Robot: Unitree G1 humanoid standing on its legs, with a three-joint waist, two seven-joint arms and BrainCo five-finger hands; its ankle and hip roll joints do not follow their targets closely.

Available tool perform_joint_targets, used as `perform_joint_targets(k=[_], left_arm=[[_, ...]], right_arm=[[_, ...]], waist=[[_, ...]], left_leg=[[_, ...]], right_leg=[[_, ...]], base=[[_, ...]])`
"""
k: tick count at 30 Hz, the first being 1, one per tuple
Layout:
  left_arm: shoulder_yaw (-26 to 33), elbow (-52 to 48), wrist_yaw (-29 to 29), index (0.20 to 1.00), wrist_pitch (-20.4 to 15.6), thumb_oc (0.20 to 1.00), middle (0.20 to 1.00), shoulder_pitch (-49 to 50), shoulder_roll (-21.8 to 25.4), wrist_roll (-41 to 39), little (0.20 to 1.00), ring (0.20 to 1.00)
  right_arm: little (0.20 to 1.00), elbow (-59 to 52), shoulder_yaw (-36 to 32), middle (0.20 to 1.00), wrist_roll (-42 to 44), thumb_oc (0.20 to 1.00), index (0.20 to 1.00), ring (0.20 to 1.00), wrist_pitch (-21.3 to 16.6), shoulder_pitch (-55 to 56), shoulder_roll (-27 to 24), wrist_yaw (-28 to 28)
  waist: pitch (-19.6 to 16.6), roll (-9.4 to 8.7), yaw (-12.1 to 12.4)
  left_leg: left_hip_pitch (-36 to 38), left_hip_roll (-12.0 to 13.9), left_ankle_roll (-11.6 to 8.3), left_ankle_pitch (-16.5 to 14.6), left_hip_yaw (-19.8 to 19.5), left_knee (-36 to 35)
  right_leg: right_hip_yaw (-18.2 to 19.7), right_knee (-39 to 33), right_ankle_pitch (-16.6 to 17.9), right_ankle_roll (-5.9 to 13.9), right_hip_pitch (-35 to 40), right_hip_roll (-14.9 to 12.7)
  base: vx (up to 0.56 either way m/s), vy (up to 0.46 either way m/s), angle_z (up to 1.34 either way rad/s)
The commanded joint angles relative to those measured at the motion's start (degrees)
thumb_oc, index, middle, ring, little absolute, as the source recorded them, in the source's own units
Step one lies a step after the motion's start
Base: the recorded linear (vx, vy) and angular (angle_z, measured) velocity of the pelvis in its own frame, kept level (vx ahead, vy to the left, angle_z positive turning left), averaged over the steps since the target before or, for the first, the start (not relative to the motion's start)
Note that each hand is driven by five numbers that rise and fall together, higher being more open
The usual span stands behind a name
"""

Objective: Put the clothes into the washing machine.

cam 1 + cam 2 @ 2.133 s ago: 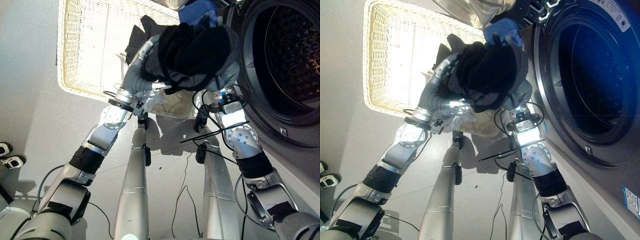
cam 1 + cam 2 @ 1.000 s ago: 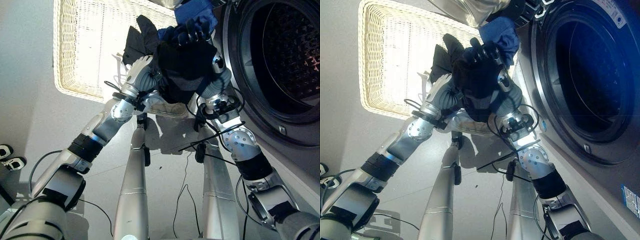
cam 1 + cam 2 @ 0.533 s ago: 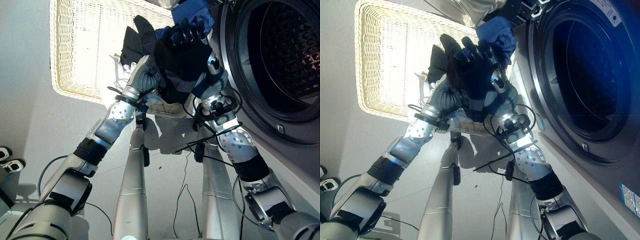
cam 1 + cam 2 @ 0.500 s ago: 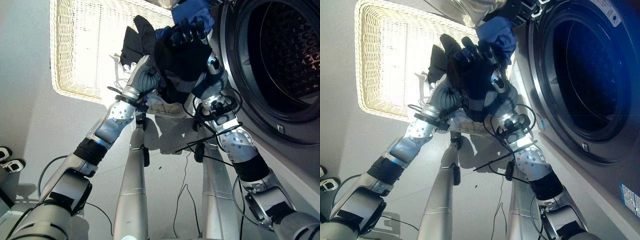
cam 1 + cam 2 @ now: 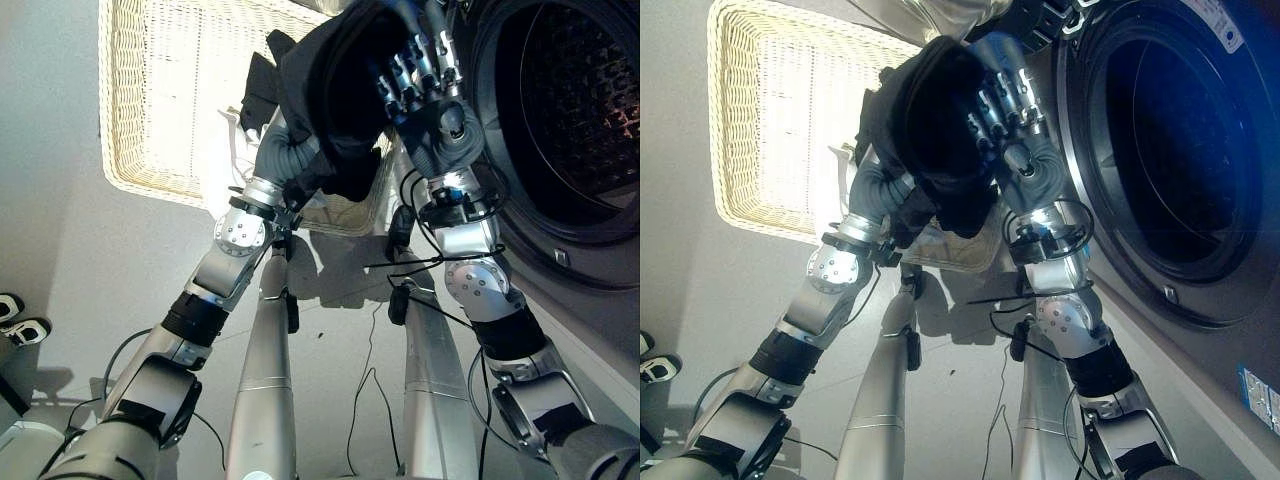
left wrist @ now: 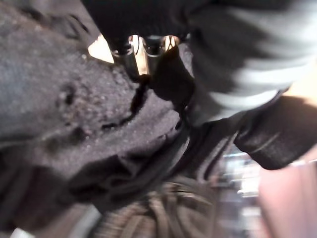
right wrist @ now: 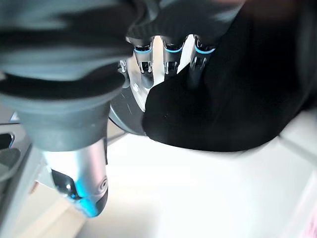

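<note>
A bundle of black clothing (image 5: pixel 335 90) hangs in the air between my two arms, just left of the washing machine's round opening (image 5: pixel 575 110). My right hand (image 5: pixel 425 80) lies against the bundle's right side with its palm towards me and its fingers (image 7: pixel 168 52) spread against the cloth, the thumb (image 7: pixel 81 188) apart. My left arm reaches up under the bundle from below. My left hand (image 6: pixel 141 52) is buried in the dark cloth (image 6: pixel 74 124). The dark drum (image 5: pixel 1165 150) is open, and I see no clothes in it.
A pale wicker basket (image 5: pixel 160 100) stands on the grey floor to the left, with another black garment (image 5: pixel 262 85) on its right rim. The machine's front panel (image 5: pixel 1230 340) runs along the right. A person's shoes (image 5: pixel 20 325) show at the lower left.
The black bundle is still held at about the same height, beside the drum opening. The right hand has turned so that its palm now shows.
</note>
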Motion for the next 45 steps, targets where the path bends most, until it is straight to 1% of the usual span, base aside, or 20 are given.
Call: perform_joint_targets(k=[1,2,3,6,7,10,12,15,17,18,20,21,23,24,25,29,31,34,37,45], left_arm=[[2.8,-7.5,-3.0,0.200,-5.4,0.200,0.200,-0.7,-1.9,-3.9,0.200,0.200],[3.1,-8.4,-3.6,0.200,-5.1,0.200,0.200,-0.5,-2.5,-4.3,0.200,0.200],[3.4,-9.0,-4.9,0.200,-5.6,0.200,0.200,-0.5,-3.2,-5.3,0.200,0.200],[3.7,-10.0,-5.7,0.200,-5.8,0.200,0.200,-0.3,-3.6,-6.2,0.200,0.200],[4.0,-10.9,-6.8,0.200,-5.5,0.200,0.200,-0.2,-4.0,-7.3,0.200,0.200],[4.4,-11.8,-8.1,0.200,-6.1,0.200,0.200,-0.2,-4.1,-8.9,0.200,0.200],[4.7,-12.4,-8.5,0.200,-6.6,0.200,0.200,0.0,-4.5,-8.9,0.200,0.200],[5.3,-13.3,-10.8,0.200,-7.2,0.200,0.200,0.3,-4.9,-11.2,0.200,0.200],[5.5,-13.8,-12.2,0.200,-7.0,0.200,0.200,0.3,-5.1,-12.8,0.200,0.200],[5.8,-14.2,-13.5,0.200,-6.8,0.200,0.200,0.2,-5.1,-14.2,0.200,0.200],[5.8,-15.0,-14.3,0.200,-7.0,0.200,0.200,0.1,-5.2,-14.9,0.200,0.200],[5.8,-15.1,-14.3,0.200,-6.9,0.200,0.200,0.1,-5.2,-14.9,0.200,0.200],[5.9,-16.0,-14.4,0.200,-7.5,0.200,0.200,0.2,-5.1,-14.4,0.200,0.200],[5.9,-16.0,-14.2,0.200,-7.8,0.200,0.200,0.1,-5.0,-14.2,0.200,0.200],[5.9,-15.9,-14.4,0.200,-8.2,0.200,0.200,0.1,-5.0,-14.2,0.200,0.200],[6.2,-15.8,-14.7,0.200,-9.3,0.200,0.200,0.0,-4.6,-14.1,0.200,0.200],[6.5,-16.3,-15.2,0.200,-10.0,0.200,0.200,-0.3,-4.0,-14.9,0.200,0.200],[6.5,-16.7,-15.5,0.200,-10.4,0.200,0.200,-0.5,-3.9,-15.1,0.200,0.200],[6.2,-17.1,-15.4,0.200,-11.6,0.200,0.200,-1.1,-3.7,-14.4,0.200,0.200],[5.4,-17.4,-18.1,0.200,-13.0,0.200,0.200,-2.1,-4.0,-15.9,0.200,0.200]], right_arm=[[1.000,-6.9,-0.5,1.000,-8.2,1.000,1.000,1.000,-3.1,0.4,-0.4,-3.7],[1.000,-7.0,-0.6,1.000,-9.9,1.000,1.000,1.000,-3.1,0.2,-0.7,-4.6],[1.000,-7.1,-0.7,1.000,-14.7,1.000,1.000,1.000,-2.9,0.0,-0.8,-6.7],[1.000,-7.2,-0.7,1.000,-17.4,1.000,1.000,1.000,-2.4,-0.2,-1.5,-8.2],[1.000,-7.1,-0.8,1.000,-19.1,1.000,1.000,1.000,-2.0,-0.4,-1.8,-9.1],[1.000,-7.1,-0.8,1.000,-23.8,1.000,1.000,1.000,-0.8,-0.7,-2.8,-11.1],[1.000,-7.0,-0.7,1.000,-26.0,1.000,1.000,1.000,0.1,-0.7,-3.3,-11.7],[1.000,-6.1,-0.3,1.000,-30.5,1.000,1.000,1.000,1.9,-0.8,-4.3,-12.5],[1.000,-5.8,-0.1,1.000,-32.4,1.000,1.000,1.000,2.6,-0.9,-4.8,-12.9],[1.000,-5.6,0.1,1.000,-35.4,1.000,1.000,1.000,3.7,-1.2,-5.3,-13.2],[1.000,-5.0,0.9,1.000,-39.0,1.000,1.000,1.000,5.0,-1.6,-6.5,-13.3],[1.000,-4.9,1.0,1.000,-39.1,1.000,1.000,1.000,5.3,-1.7,-6.6,-13.2],[1.000,-4.1,1.9,1.000,-41.6,1.000,1.000,1.000,7.0,-2.0,-7.5,-11.5],[1.000,-3.8,2.2,1.000,-41.6,1.000,1.000,1.000,7.7,-2.2,-7.8,-10.9],[1.000,-3.5,2.6,1.000,-41.0,1.000,1.000,1.000,8.6,-2.4,-8.3,-9.9],[1.000,-2.4,3.6,1.000,-39.9,1.000,1.000,1.000,10.5,-2.9,-9.5,-7.4],[1.000,-1.5,4.8,1.000,-38.7,1.000,1.000,1.000,12.3,-3.1,-10.5,-4.7],[1.000,-1.1,5.5,1.000,-38.1,1.000,1.000,1.000,13.4,-3.2,-10.7,-3.3],[1.000,-0.2,7.4,1.000,-37.8,1.000,1.000,1.000,15.5,-3.6,-11.0,-0.1],[1.000,1.7,10.4,1.000,-36.3,1.000,1.000,1.000,18.9,-4.8,-10.5,4.4]], waist=[[-1.2,2.69,-1.3],[-1.2,2.71,-1.3],[-1.2,2.70,-1.3],[-1.2,2.72,-1.3],[-1.2,2.75,-1.2],[-1.2,2.75,-1.2],[-1.2,2.74,-1.2],[-1.2,2.80,-1.0],[-1.2,2.87,-0.9],[-1.2,2.87,-0.8],[-1.2,2.92,-0.7],[-1.2,2.93,-0.7],[-1.2,3.05,-0.6],[-1.2,3.06,-0.5],[-1.2,3.10,-0.5],[-1.2,3.18,-0.3],[-1.2,3.11,-0.1],[-1.2,3.00,-0.1],[-1.2,2.89,0.0],[-1.2,2.80,0.3]], left_leg=[[-1.1,-4.2,3.31,0.3,0.0,1.5],[-1.0,-4.3,3.37,0.2,0.0,1.5],[-1.1,-4.4,3.43,0.1,-0.1,1.8],[-1.1,-4.4,3.47,0.0,-0.1,2.0],[-1.1,-4.5,3.52,-0.1,-0.1,2.1],[-0.9,-4.5,3.53,-0.2,-0.2,2.2],[-0.9,-4.5,3.56,-0.3,-0.2,2.3],[-0.8,-4.6,3.60,-0.4,-0.3,2.4],[-0.8,-4.6,3.64,-0.4,-0.3,2.3],[-0.7,-4.7,3.63,-0.4,-0.4,2.2],[-0.7,-4.8,3.64,-0.4,-0.5,2.4],[-0.7,-4.8,3.65,-0.4,-0.5,2.4],[-0.6,-4.9,3.63,-0.6,-0.6,2.7],[-0.6,-4.9,3.63,-0.6,-0.6,2.7],[-0.6,-4.9,3.61,-0.6,-0.6,2.8],[-0.5,-5.0,3.58,-0.6,-0.8,2.9],[-0.4,-5.0,3.51,-0.6,-0.9,2.8],[-0.2,-5.0,3.47,-0.6,-1.1,2.7],[-0.3,-5.1,3.43,-0.5,-1.2,2.6],[-0.2,-5.2,3.41,-0.4,-1.6,2.4]], right_leg=[[-4.1,-4.0,4.3,4.02,3.3,2.3],[-4.0,-4.0,4.2,3.97,3.3,2.3],[-4.0,-3.8,4.1,3.87,3.3,2.4],[-3.9,-3.7,4.0,3.81,3.3,2.4],[-3.9,-3.5,3.9,3.78,3.3,2.4],[-3.9,-3.4,3.8,3.78,3.5,2.3],[-3.8,-3.2,3.7,3.74,3.4,2.4],[-3.8,-2.9,3.6,3.70,3.4,2.3],[-3.9,-2.9,3.6,3.69,3.5,2.2],[-3.9,-2.9,3.5,3.71,3.5,2.2],[-3.9,-2.7,3.5,3.68,3.5,2.2],[-4.0,-2.7,3.5,3.67,3.5,2.2],[-4.0,-2.6,3.4,3.69,3.6,2.1],[-4.0,-2.5,3.4,3.67,3.6,2.1],[-3.9,-2.4,3.4,3.64,3.5,2.1],[-4.0,-2.3,3.2,3.61,3.6,2.0],[-4.1,-2.2,3.1,3.60,3.7,1.9],[-4.1,-2.3,3.1,3.59,3.8,1.9],[-4.2,-2.4,3.2,3.49,3.8,2.0],[-4.3,-2.6,3.0,3.27,3.9,2.2]], base=[[0.00,0.000,0.00],[0.00,0.000,0.00],[0.00,0.000,0.00],[0.00,0.000,0.00],[0.00,0.000,0.00],[0.00,0.000,0.00],[0.00,0.000,0.00],[0.00,0.000,0.00],[0.00,0.000,0.00],[0.00,0.000,0.00],[0.00,0.000,0.00],[0.00,0.000,0.00],[0.00,0.000,0.00],[0.00,0.000,0.00],[0.00,0.000,0.00],[0.00,0.000,0.00],[0.00,0.000,0.00],[0.00,0.000,0.00],[0.00,0.000,0.00],[0.00,0.000,0.00]])
